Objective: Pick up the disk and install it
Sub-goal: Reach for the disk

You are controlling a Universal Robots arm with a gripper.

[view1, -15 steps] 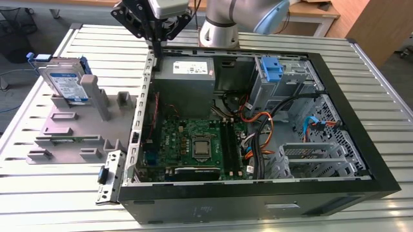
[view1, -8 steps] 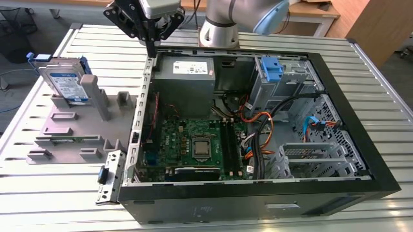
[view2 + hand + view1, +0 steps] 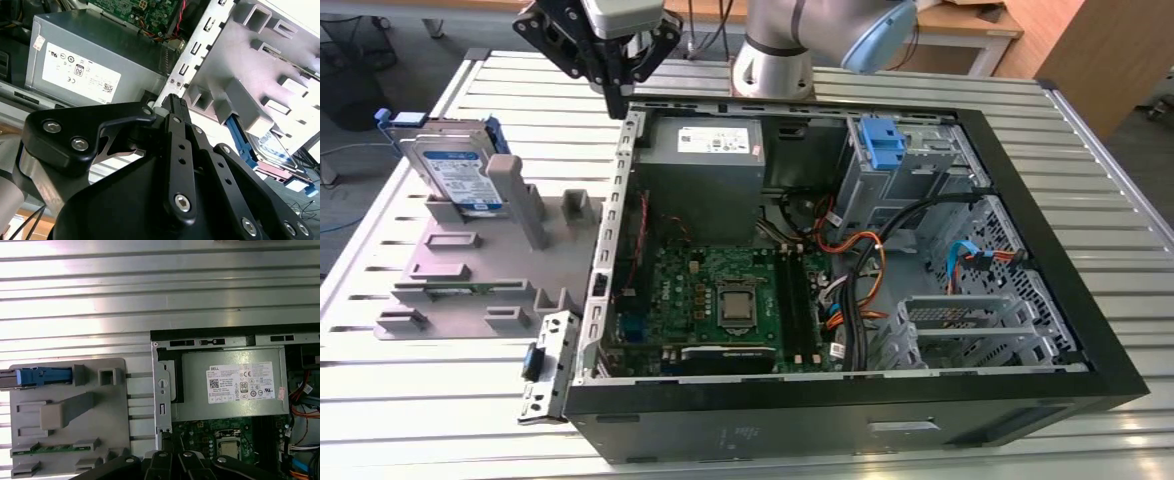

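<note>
The open computer case (image 3: pixel 854 420) lies nearest on the slatted desk (image 3: pixel 427 440). At the exterior view's left, the disk (image 3: pixel 454 175) stands on edge in a grey holder (image 3: pixel 467 270), untouched. Farther back, the gripper (image 3: pixel 616 98) hangs clenched and empty above the case's corner, near the power supply (image 3: pixel 700 150).

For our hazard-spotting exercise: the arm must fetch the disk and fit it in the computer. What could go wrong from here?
1. The hand hangs just by the case's metal wall; a sideways move could clip it.
2. The disk stands on edge in the grey holder; an off-centre grip might tilt or jam it.
3. Loose cables cross the case interior and could snag the disk.
</note>
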